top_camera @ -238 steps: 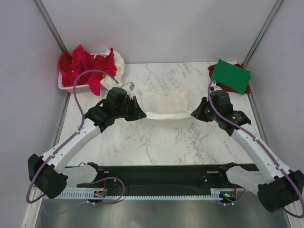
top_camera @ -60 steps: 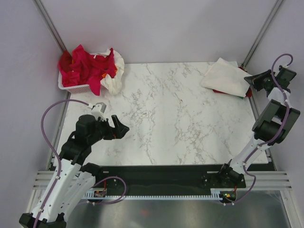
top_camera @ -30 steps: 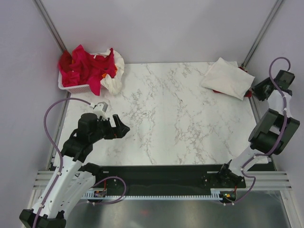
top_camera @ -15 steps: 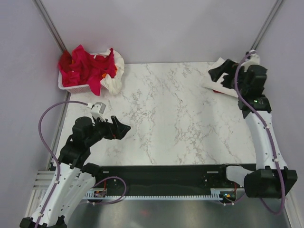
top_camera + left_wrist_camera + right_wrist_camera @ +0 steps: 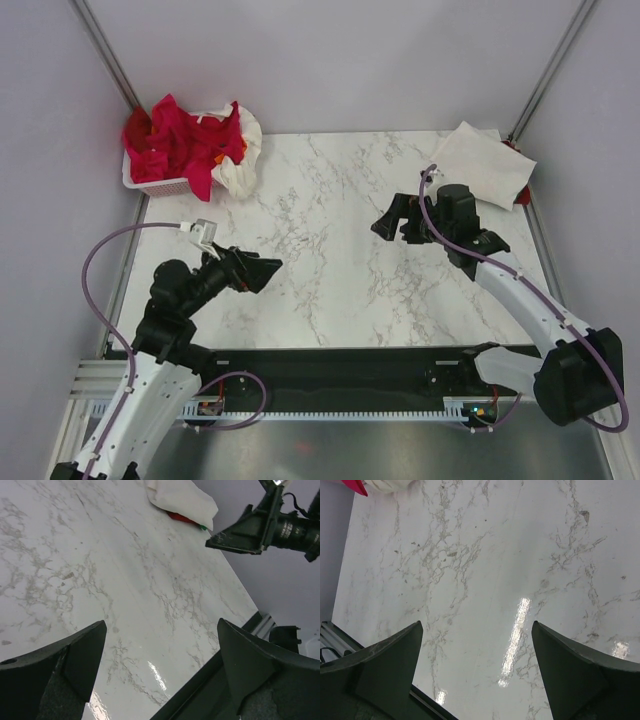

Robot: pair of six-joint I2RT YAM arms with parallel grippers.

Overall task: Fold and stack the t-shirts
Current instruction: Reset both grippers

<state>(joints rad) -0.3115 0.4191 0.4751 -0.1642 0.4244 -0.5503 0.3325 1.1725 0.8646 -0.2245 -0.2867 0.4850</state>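
Observation:
A folded white t-shirt [image 5: 482, 165] tops the stack at the table's far right corner, with a red edge [image 5: 522, 196] peeking out beneath it. The left wrist view shows the same stack [image 5: 182, 499] with red and green edges under the white. Crumpled red and white t-shirts [image 5: 190, 143] fill the white basket at the far left. My right gripper [image 5: 389, 222] hangs open over the marble just left of the stack, nothing between its fingers [image 5: 385, 672]. My left gripper [image 5: 262, 272] is open above the near left of the table, empty too.
The white plastic basket [image 5: 160, 184] stands on the table's far left corner. Grey walls close in on both sides. A black rail [image 5: 340, 378] runs along the near edge. The marble table [image 5: 330, 260] lies bare between the arms.
My right arm has let go of the white t-shirt on the stack and swung left and nearer over the table, jaws now wide. The left gripper has shifted slightly right.

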